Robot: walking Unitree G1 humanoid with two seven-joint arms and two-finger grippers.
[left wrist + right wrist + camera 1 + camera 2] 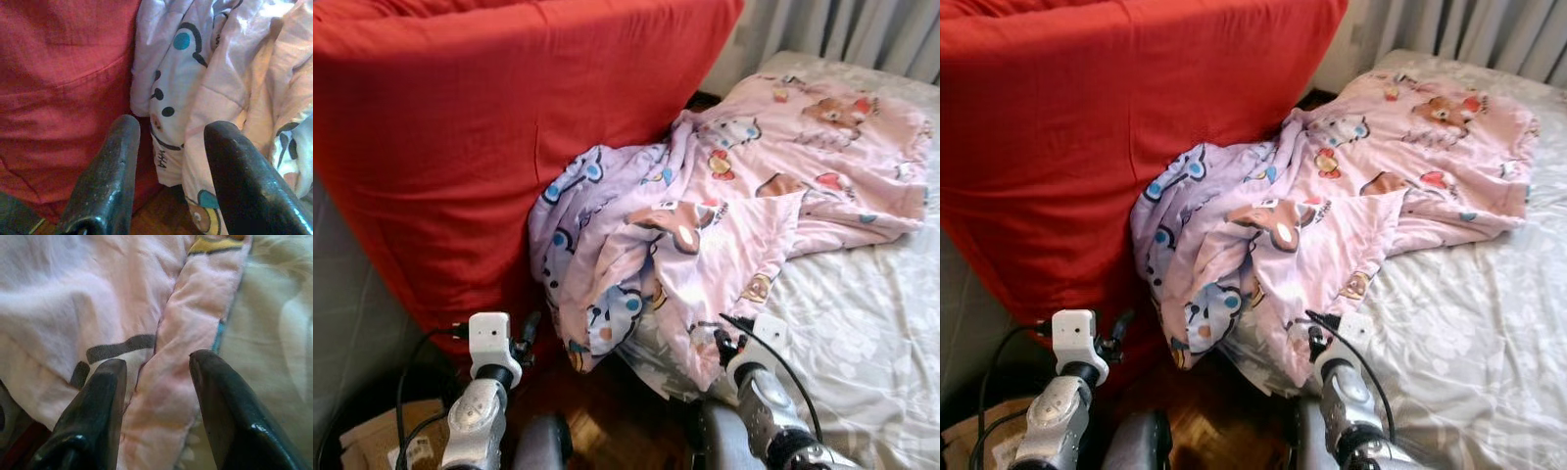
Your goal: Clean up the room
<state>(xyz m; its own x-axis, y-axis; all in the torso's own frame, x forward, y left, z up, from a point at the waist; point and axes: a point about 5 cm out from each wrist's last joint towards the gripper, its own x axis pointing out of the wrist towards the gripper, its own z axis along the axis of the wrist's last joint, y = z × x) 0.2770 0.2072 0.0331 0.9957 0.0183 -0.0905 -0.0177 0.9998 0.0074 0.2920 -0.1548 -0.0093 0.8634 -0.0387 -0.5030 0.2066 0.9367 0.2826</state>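
I see the pink cartoon blanket (705, 225) spilling off the bed's (862, 323) left edge against the red cover (460, 147), my left gripper (168, 147) spread wide, empty, my right gripper (156, 382) released, straddling a blanket fold.

Both pincers (171, 147) (156, 382) forward, fingers parted.

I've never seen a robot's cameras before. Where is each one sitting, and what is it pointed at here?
Left eye: on the head, looking down at the pink blanket, red cushion and both forearms.
Right eye: beside it, same scene.
Left wrist: along the open left claw toward blanket and cushion.
Right wrist: along the open right claw at the blanket's edge on the bed sheet.
All four share the blanket.
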